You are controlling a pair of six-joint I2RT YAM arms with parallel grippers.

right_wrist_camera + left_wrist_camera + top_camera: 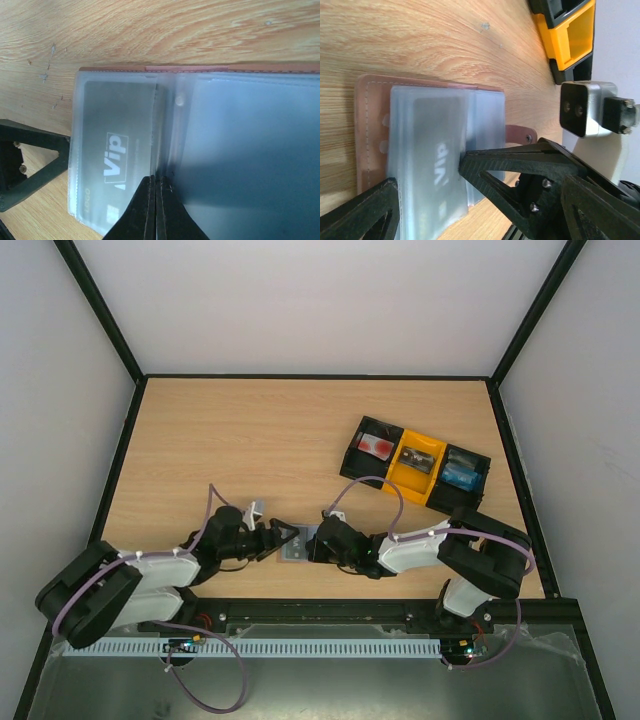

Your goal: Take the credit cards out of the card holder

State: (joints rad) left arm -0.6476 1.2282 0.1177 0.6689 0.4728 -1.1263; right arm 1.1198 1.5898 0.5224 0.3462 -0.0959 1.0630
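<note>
On table [300,440]: card holder [240,140] open, card [117,145] reads "Vip"; left gripper [427,172] spread, right gripper [156,184] clenched.

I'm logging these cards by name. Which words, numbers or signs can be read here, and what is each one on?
"Vip": white letters on the grey card tucked in the open card holder, readable in both wrist views.
Small print near that card's corner: too blurred to read.
Anything printed on what lies in the tray: too small to read.
No other text is visible.
</note>
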